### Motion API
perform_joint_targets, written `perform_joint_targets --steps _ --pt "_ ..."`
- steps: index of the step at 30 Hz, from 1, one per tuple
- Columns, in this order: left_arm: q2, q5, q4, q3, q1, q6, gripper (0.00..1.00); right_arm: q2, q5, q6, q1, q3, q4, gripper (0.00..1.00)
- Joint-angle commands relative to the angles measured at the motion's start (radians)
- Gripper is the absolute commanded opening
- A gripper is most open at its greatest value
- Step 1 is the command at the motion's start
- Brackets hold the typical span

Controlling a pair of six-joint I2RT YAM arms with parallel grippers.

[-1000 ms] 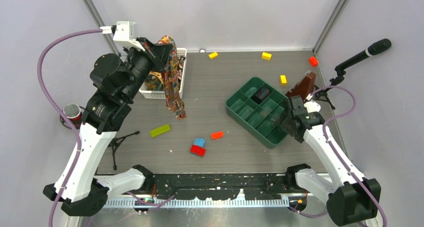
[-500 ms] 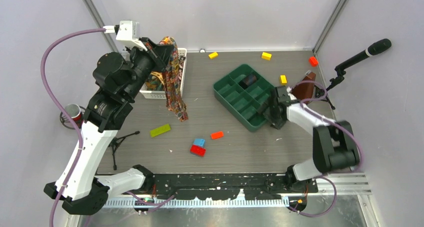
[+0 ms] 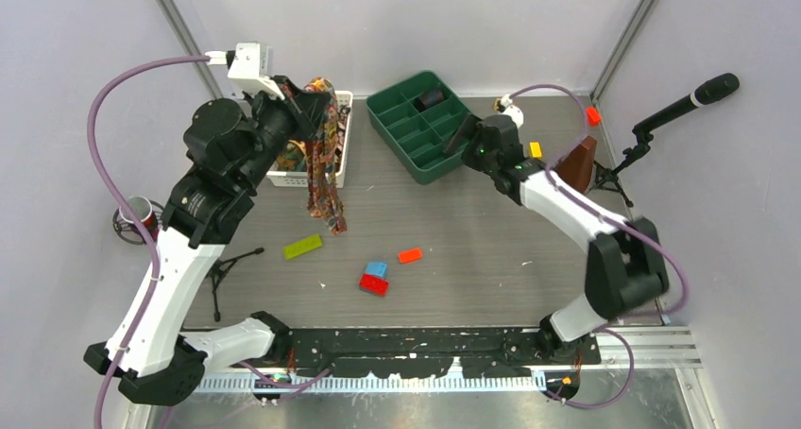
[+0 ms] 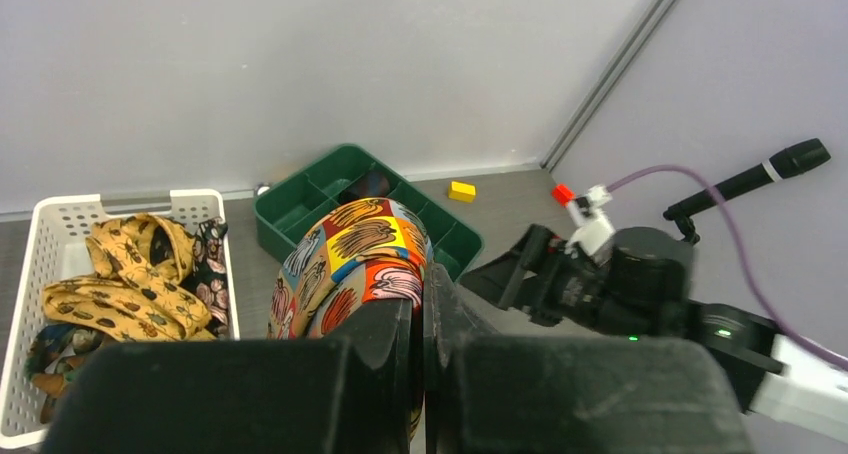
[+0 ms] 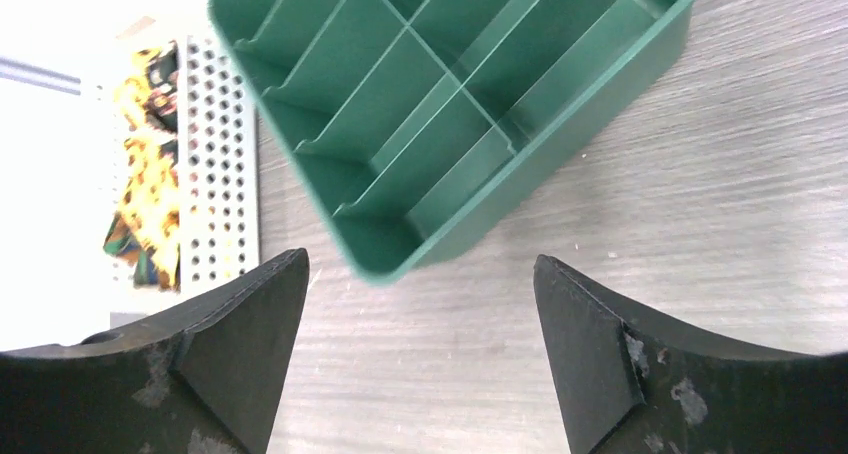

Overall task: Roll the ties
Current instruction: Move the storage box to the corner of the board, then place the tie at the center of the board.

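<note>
A patterned tie [image 3: 326,169] hangs from my left gripper [image 3: 309,96], which is shut on its top end above the white basket [image 3: 346,136]. Its lower end hangs free above the table. In the left wrist view the tie [image 4: 360,249] folds over the closed fingers of the left gripper [image 4: 425,309]. More ties [image 4: 125,284] lie bunched in the basket [image 4: 25,304]. My right gripper [image 3: 460,134] stands open at the near right corner of the green tray [image 3: 408,127]. In the right wrist view the right gripper [image 5: 420,269] has bare table between its fingers, with the tray [image 5: 450,74] just ahead.
A dark roll [image 3: 433,98] sits in one tray compartment. Loose blocks lie about: green [image 3: 302,247], blue [image 3: 377,269], red [image 3: 373,284], orange [image 3: 410,255], yellow [image 3: 535,149]. A brown object [image 3: 576,164] and a microphone [image 3: 685,103] stand at the right.
The green tray has slid from the right middle of the table to the far centre, with my right arm stretched out behind it. The left arm has shifted the hanging tie slightly.
</note>
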State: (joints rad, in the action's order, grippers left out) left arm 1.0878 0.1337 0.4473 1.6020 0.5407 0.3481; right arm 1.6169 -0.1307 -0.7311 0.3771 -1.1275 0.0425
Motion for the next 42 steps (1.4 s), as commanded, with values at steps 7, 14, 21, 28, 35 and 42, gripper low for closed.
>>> perform_joint_targets --steps 7,14,21,28,35,42 --pt "0.044 -0.013 -0.115 -0.057 -0.005 0.092 0.0 -0.566 0.122 0.223 0.004 0.27 0.067 0.94" --pt "0.074 0.12 -0.215 -0.152 -0.005 0.303 0.0 -0.669 0.175 0.273 0.144 0.312 -0.132 0.99" --pt "0.142 0.226 -0.097 -0.103 0.012 0.421 0.0 -0.549 0.135 0.33 0.346 0.28 -0.363 1.0" --pt "0.145 0.357 -0.064 -0.125 0.058 0.482 0.0 -0.384 0.115 0.346 0.431 0.204 -0.581 1.0" --pt "0.145 0.423 -0.01 -0.114 0.096 0.495 0.0 -0.209 0.078 0.358 0.481 0.124 -0.739 1.0" --pt "0.141 0.441 0.033 -0.12 0.105 0.513 0.0 -0.123 0.061 0.365 0.525 0.082 -0.829 1.0"
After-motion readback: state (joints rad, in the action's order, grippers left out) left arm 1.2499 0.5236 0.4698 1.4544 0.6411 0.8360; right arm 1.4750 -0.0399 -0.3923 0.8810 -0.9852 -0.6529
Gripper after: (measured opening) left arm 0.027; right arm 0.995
